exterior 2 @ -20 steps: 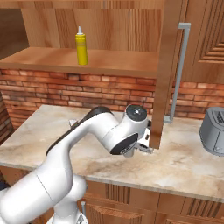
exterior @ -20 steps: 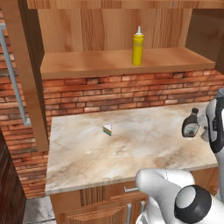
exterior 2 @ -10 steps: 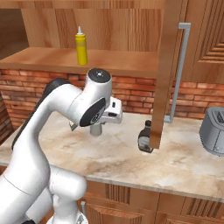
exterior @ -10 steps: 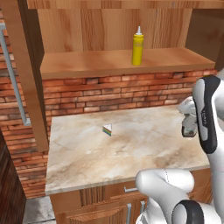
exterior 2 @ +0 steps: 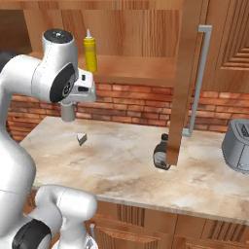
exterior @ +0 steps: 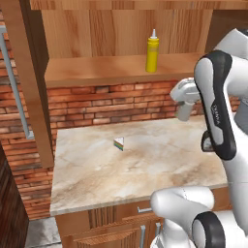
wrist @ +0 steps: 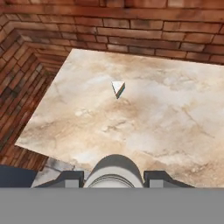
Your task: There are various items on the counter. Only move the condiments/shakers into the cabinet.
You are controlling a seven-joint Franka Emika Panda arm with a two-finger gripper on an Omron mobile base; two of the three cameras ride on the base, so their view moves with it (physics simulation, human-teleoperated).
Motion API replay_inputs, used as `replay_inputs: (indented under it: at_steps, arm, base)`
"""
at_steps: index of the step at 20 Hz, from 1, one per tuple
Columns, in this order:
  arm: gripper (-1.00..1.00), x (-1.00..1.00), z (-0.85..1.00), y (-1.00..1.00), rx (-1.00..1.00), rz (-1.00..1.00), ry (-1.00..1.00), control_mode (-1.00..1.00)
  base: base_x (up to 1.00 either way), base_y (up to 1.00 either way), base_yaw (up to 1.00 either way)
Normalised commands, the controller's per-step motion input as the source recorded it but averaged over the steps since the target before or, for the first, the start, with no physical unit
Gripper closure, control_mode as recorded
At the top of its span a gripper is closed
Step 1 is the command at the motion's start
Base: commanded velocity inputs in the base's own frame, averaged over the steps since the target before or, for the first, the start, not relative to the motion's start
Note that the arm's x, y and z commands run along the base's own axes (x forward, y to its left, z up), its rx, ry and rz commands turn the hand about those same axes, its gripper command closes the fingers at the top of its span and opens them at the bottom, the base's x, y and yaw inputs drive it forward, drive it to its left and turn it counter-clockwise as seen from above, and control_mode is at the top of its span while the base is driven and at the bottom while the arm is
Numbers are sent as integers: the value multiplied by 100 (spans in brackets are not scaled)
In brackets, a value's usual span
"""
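Progress is showing at roughly the one-third mark, judging by how things are lying. The yellow squeeze bottle (exterior: pixel 152 51) is standing upright on the cabinet (exterior: pixel 97 72) shelf, so one condiment is already counting as put away. The grey shaker (wrist: pixel 114 171) is sitting between the gripper (wrist: pixel 114 177) fingers, which are clamped on it from both sides; in the base views the shaker (exterior: pixel 184 110) is hanging in the air above the counter (exterior: pixel 145 164), a little below shelf level and in the left one off to the right of the yellow bottle. That puts the second item in the middle of its trip, with the lift up and onto the shelf not yet done.

The dark bottle (exterior 2: pixel 160 153) is standing on the counter close behind the edge of the open cabinet door (exterior 2: pixel 179 82), well apart from the arm, and is waiting its turn as the third and last item to go. The rainbow-striped wedge (exterior: pixel 119 143) is lying near the middle of the counter and, being no condiment, is staying where it is.
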Motion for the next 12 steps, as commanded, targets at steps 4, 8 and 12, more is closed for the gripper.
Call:
replay_inputs:
  at_steps: [4,8,12]
  arm:
    - [100,13,91,100,0,-1,-13,-100]
    - [100,1,54,100,0,-20,-27,-100]
    - [100,8,26,100,1,-25,-24,-100]
  base:
    - [0,0,0]
    - [0,0,0]
    - [0,0,0]
